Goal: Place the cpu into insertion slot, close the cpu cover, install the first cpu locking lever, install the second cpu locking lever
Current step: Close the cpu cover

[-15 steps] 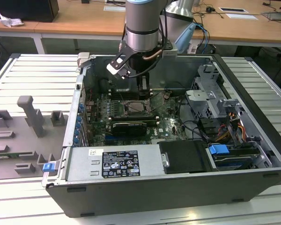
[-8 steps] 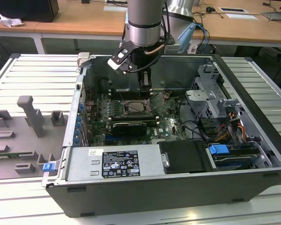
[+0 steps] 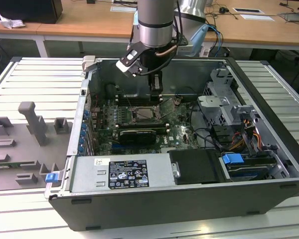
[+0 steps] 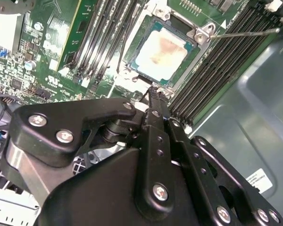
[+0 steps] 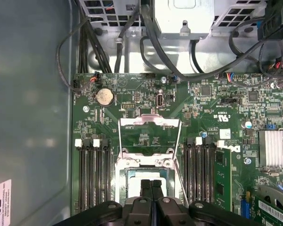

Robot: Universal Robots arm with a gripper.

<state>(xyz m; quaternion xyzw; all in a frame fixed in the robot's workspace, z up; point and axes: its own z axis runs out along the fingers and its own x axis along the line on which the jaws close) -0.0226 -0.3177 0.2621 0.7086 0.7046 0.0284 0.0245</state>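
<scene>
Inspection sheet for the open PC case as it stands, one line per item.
Surface: green motherboard inside open case, on slatted table.
Job's things: cpu seated in insertion slot; cpu cover open.
Clutter: grey fixture blocks on the exterior view's left.
Grippers: claw shut, at the slot's edge.
Cables: black cables beside the board.
Surroundings: desks behind.

The silver-grey cylindrical arm point(image 3: 157, 12) has a black band point(image 3: 157, 25). Its matte black linked gripper point(image 4: 153, 92) bears round silver screws point(image 4: 160, 191).
</scene>
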